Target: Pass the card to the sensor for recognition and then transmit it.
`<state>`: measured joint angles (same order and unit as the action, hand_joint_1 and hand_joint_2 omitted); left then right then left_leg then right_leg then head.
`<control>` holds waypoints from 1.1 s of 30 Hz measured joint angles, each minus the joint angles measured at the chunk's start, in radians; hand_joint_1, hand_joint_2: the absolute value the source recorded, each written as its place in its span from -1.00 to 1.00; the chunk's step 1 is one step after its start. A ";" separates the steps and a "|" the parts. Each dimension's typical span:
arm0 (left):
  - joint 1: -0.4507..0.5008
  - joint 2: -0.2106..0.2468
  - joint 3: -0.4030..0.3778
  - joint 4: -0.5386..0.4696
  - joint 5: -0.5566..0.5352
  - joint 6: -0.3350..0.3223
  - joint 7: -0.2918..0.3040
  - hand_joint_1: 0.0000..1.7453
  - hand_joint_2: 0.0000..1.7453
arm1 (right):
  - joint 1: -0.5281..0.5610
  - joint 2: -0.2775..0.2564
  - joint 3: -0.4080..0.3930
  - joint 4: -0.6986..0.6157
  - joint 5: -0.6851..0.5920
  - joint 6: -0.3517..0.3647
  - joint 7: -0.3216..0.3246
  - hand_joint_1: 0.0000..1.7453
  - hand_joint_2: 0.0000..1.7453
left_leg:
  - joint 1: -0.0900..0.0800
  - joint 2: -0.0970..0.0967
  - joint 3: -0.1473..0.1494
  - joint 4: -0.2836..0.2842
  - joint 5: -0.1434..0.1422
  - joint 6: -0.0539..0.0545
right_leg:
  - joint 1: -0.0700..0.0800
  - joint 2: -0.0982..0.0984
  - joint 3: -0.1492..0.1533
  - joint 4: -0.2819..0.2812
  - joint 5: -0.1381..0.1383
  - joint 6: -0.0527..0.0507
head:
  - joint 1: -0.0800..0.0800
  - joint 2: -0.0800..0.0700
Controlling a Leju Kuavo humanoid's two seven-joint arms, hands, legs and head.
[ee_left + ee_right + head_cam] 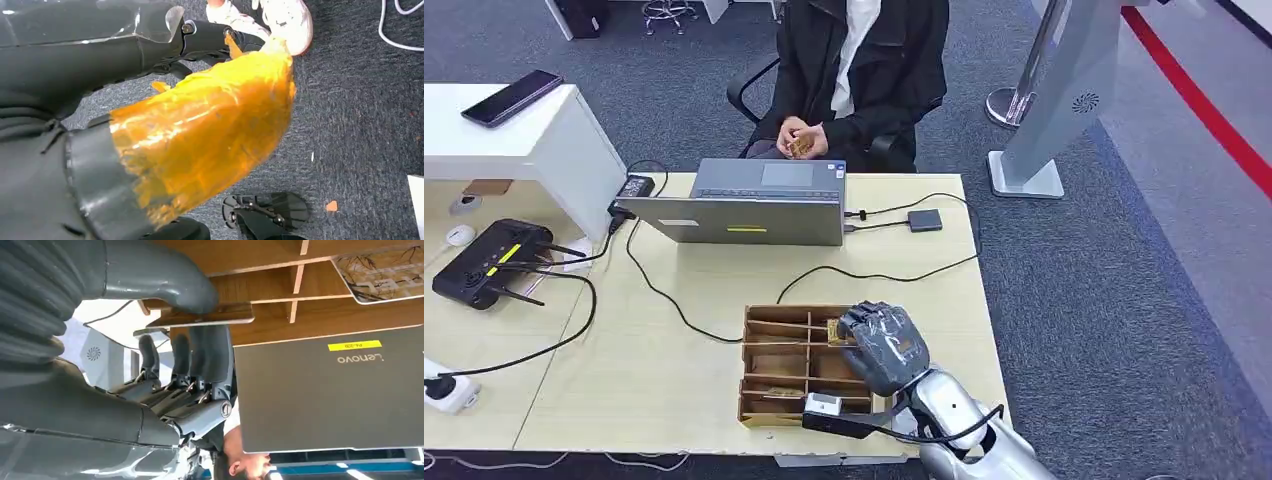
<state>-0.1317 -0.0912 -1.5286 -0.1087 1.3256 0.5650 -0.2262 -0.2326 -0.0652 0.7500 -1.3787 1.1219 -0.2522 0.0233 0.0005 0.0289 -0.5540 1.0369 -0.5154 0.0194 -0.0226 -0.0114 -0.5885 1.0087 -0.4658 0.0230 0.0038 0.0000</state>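
Observation:
My right hand hovers over the wooden compartment box at the table's front edge. It pinches a brown card between thumb and fingers; the card sticks out just above the box's upper slots. Another patterned card lies in a compartment. The small dark sensor sits far back, cabled to the grey laptop. My left hand, wrapped in orange-yellow tape, hangs over the carpet, and its fingers cannot be made out.
A person sits behind the laptop, holding a small card. A black router and cables lie at the left. A phone rests on the white desk. A grey stand rises at the right.

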 joint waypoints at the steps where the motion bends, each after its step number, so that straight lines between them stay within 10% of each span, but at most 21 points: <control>1: 0.000 0.000 0.000 0.000 0.000 0.000 0.000 -1.00 -1.00 | 0.000 0.000 0.000 0.000 0.000 0.000 0.000 0.46 1.00 | 0.000 0.000 0.000 0.000 0.000 0.000 | 0.000 0.000 0.000 0.000 0.000 0.000 | 0.000 0.000; 12: -0.001 0.000 -0.001 0.000 0.000 -0.001 0.004 -1.00 -1.00 | -0.009 0.003 -0.001 0.000 0.000 -0.009 0.000 1.00 1.00 | 0.000 0.000 0.000 0.000 0.000 0.000 | 0.000 0.000 0.000 0.000 0.000 0.000 | 0.000 0.000; 33: 0.001 0.002 -0.002 0.000 0.031 0.000 -0.006 -1.00 -1.00 | 0.044 0.020 -0.002 -0.145 0.063 -0.236 -0.067 1.00 1.00 | 0.000 0.000 0.000 0.000 0.000 0.000 | 0.000 0.000 0.000 0.000 0.000 0.000 | 0.000 0.000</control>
<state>-0.1309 -0.0889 -1.5301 -0.1087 1.3562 0.5653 -0.2323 -0.1881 -0.0454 0.7481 -1.5236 1.1852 -0.4883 -0.0439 0.0005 0.0289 -0.5540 1.0369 -0.5155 0.0194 -0.0226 -0.0113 -0.5885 1.0087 -0.4658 0.0230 0.0038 0.0000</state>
